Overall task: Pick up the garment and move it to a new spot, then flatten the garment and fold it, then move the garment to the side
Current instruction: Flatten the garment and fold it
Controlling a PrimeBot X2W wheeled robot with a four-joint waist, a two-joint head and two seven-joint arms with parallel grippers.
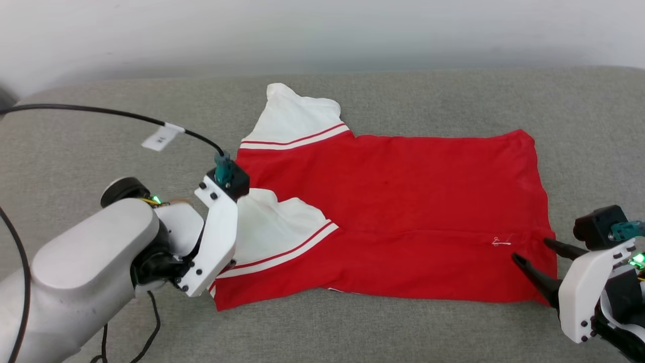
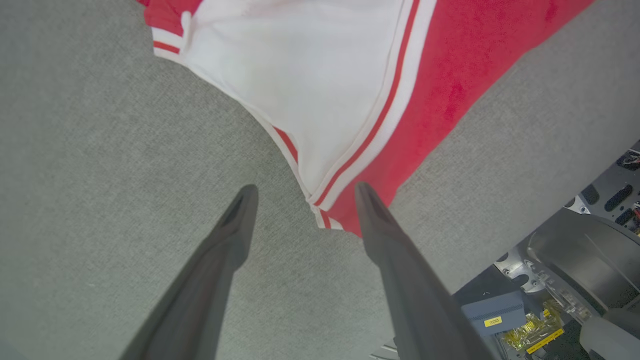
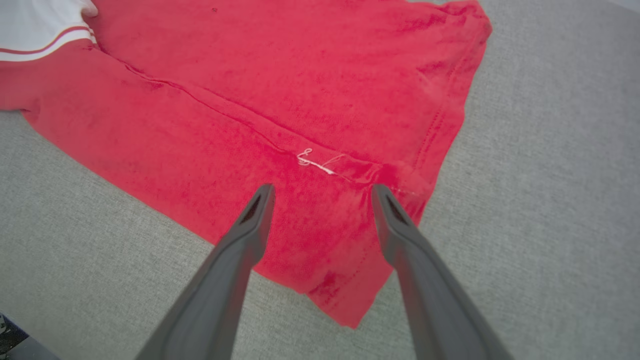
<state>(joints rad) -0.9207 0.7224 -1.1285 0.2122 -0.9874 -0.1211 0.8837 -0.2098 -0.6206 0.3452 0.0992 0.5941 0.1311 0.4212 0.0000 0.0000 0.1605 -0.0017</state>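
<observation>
**Folded shirt lies flat, both grippers open at its near corners**

The garment (image 1: pixel 403 201) lies in the middle of the grey padded surface (image 1: pixel 101 312) with its plain red face up. Its near long side is turned over onto the body, and a straight crease runs along it. The hem is at the robot's right and the white sleeves are at its left. One sleeve points away from the robot and the other lies flat on the red cloth. A small white thread (image 1: pixel 501 242) sits near the hem.

The left gripper (image 2: pixel 305 192) has its fingers spread, with nothing between them. The near-left corner of the shirt lies just under the gap. The right gripper (image 1: pixel 530 249) is also spread wide and empty, over the near-right corner of the hem. The tips of both are clear of the cloth.

Bare surface is free on all four sides, widest at the left and the right side and narrower along the near edge. A black cable (image 1: pixel 101 111) with a white label crosses above the left part.
</observation>
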